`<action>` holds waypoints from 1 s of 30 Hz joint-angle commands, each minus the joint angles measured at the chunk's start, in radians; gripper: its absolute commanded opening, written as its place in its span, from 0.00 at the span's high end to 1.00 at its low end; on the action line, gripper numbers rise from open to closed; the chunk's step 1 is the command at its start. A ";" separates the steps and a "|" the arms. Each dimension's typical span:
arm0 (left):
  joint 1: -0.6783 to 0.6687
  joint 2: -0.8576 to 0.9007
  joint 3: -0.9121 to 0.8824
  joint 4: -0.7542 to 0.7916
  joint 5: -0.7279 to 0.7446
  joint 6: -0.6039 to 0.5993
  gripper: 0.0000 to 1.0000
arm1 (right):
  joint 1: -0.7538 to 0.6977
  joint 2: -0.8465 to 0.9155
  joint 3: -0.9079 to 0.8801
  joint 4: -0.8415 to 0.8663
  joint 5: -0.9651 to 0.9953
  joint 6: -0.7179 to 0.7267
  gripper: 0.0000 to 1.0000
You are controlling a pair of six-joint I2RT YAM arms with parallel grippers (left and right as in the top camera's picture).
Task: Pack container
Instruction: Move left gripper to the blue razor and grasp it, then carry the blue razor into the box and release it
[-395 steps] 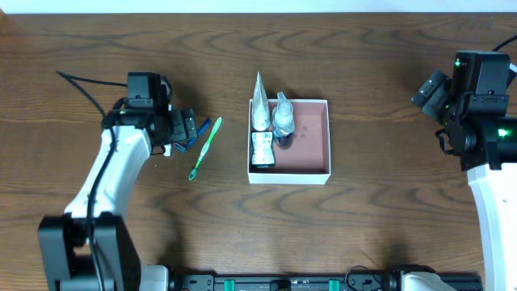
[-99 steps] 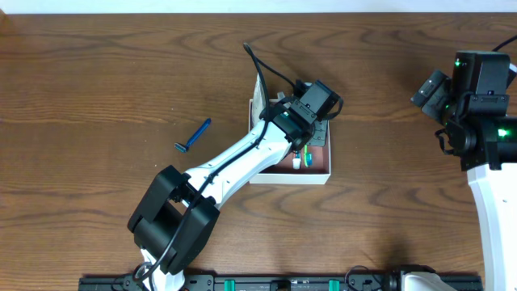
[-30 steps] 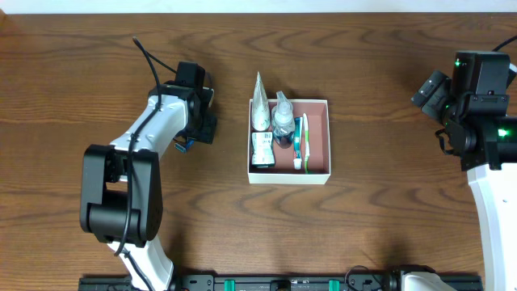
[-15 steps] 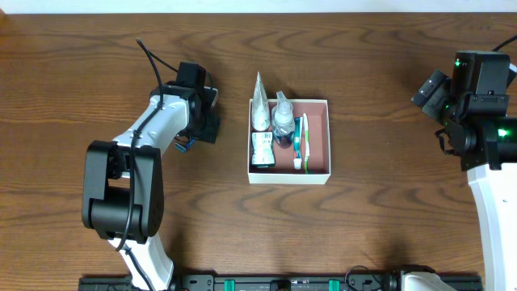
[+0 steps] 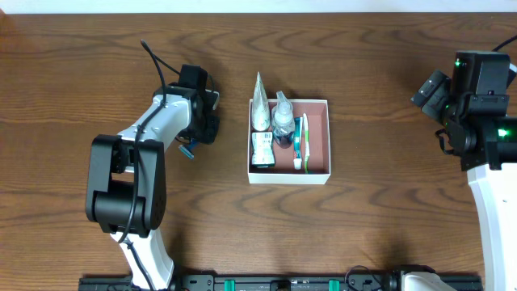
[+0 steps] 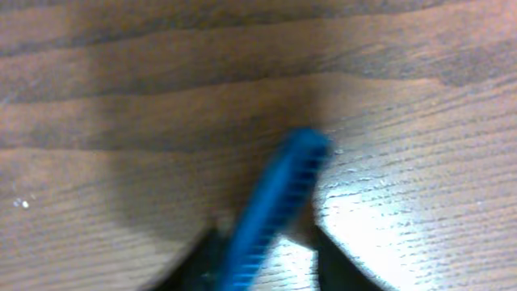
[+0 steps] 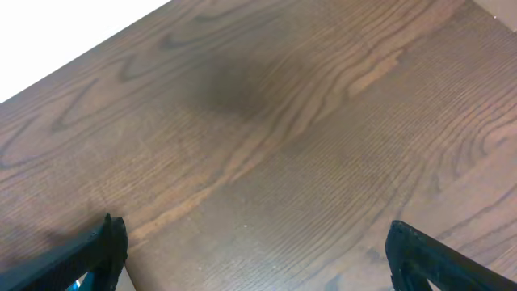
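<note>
The container [image 5: 289,179], a shallow white box with a pinkish floor, sits mid-table and holds a white tube [image 5: 260,109], a small clear bottle [image 5: 283,121], a dark printed packet [image 5: 261,150] and a green toothbrush [image 5: 298,142]. Left of it, a blue razor [image 5: 187,149] lies on the wood under my left gripper [image 5: 199,132]. The blurred left wrist view shows the razor [image 6: 279,194] running between the dark fingers, with the left gripper [image 6: 265,236] closed in on its handle. My right gripper [image 7: 257,242] hangs wide open over bare wood at the far right, nothing between its fingers.
The left arm's black cable [image 5: 161,69] loops over the table behind the arm. The right arm [image 5: 477,105] stands at the right edge, well away from the box. Brown wooden tabletop [image 5: 380,210] surrounds everything.
The left gripper's jaws have narrowed around the blue razor, and the razor's tip has shifted slightly to the right. The right arm and the box contents have not moved.
</note>
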 commanded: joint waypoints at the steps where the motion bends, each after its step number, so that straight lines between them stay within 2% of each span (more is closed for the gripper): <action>1: 0.005 0.023 0.000 -0.018 0.007 -0.013 0.90 | -0.005 -0.001 0.004 -0.001 0.007 0.012 0.01; 2: 0.005 0.023 0.000 -0.023 0.007 -0.030 0.94 | -0.005 -0.001 0.004 -0.001 0.007 0.012 0.01; 12: 0.005 -0.044 0.041 -0.125 0.010 -0.179 0.94 | -0.005 -0.001 0.004 -0.001 0.007 0.012 0.01; 17: 0.005 -0.199 0.136 -0.234 0.119 -0.180 0.94 | -0.005 -0.001 0.004 -0.001 0.007 0.012 0.01; 19: 0.003 -0.304 0.173 -0.252 0.233 -0.180 0.94 | -0.005 -0.001 0.004 -0.001 0.007 0.012 0.01; 22: -0.011 -0.454 0.189 -0.219 0.404 -0.185 0.94 | -0.005 -0.001 0.004 -0.001 0.007 0.012 0.01; 24: -0.037 -0.549 0.189 -0.165 0.473 -0.236 0.94 | -0.005 -0.001 0.004 -0.001 0.007 0.012 0.01; 27: -0.116 -0.651 0.189 -0.079 0.478 -0.324 0.94 | -0.005 -0.001 0.004 -0.001 0.007 0.012 0.01; 30: -0.232 -0.691 0.189 0.008 0.464 -0.355 0.94 | -0.005 -0.001 0.004 -0.001 0.007 0.012 0.01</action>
